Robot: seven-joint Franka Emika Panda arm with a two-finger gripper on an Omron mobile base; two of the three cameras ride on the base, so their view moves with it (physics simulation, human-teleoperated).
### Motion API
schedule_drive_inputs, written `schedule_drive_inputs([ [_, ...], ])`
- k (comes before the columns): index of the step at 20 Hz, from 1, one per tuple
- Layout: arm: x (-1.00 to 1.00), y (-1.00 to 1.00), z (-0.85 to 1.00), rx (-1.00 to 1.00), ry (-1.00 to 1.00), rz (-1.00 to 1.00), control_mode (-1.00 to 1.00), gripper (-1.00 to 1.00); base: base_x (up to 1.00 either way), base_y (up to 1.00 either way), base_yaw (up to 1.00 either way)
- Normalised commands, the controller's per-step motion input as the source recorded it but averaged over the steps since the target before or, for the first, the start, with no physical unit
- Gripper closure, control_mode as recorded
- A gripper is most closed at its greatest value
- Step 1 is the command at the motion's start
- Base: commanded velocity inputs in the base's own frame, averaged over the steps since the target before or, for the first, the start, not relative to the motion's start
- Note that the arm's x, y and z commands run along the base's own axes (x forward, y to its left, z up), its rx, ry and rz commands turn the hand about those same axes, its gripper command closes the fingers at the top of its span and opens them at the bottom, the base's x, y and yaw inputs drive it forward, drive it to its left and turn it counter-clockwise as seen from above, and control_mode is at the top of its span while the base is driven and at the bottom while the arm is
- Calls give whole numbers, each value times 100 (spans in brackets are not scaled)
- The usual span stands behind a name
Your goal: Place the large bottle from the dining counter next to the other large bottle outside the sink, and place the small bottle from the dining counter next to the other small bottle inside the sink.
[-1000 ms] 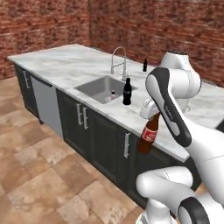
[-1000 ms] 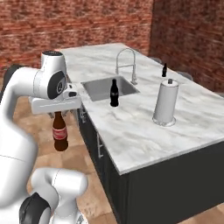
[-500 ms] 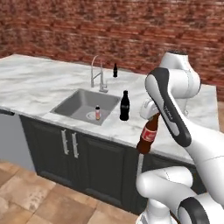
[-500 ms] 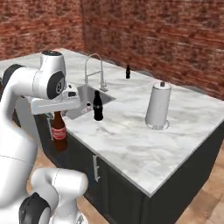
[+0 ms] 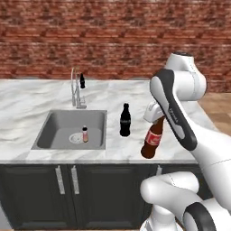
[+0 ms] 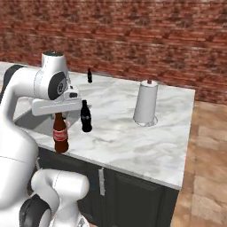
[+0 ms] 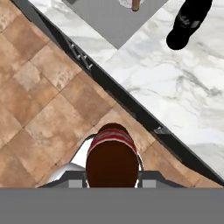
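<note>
Large bottle (image 5: pixel 152 142) in gripper (image 5: pixel 159 120), airborne

I see the tall brown cola-style bottle with the red label (image 5: pixel 152 140) hanging at the front edge of the white-grey veined marble counter (image 6: pixel 128 137), with bare marble stretching to its right in the right base view. Just beyond it, the tall all-black glossy bottle (image 5: pixel 125 120) stands upright beside the rectangular grey metal sink (image 5: pixel 58 131), clear of a straight reach toward the basin rim. Inside the basin the small reddish-pink bottle (image 5: pixel 85 134) stands near the drain, with open basin floor around it. The curved chrome faucet (image 5: pixel 74 88) rises behind the sink, and a white paper-towel roll (image 6: pixel 146 103) occupies the far right counter.
</note>
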Motion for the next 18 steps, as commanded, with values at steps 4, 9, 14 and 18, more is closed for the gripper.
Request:
schedule_drive_inputs([
  [4, 0, 0, 0, 0, 0, 0, 100, 100, -3, 9, -48],
  [9, 0, 0, 0, 0, 0, 0, 100, 100, 0, -14, -25],
  [14, 0, 0, 0, 0, 0, 0, 100, 100, 6, 4, -5],
  [18, 0, 0, 0, 0, 0, 0, 100, 100, 46, 0, -4],
])
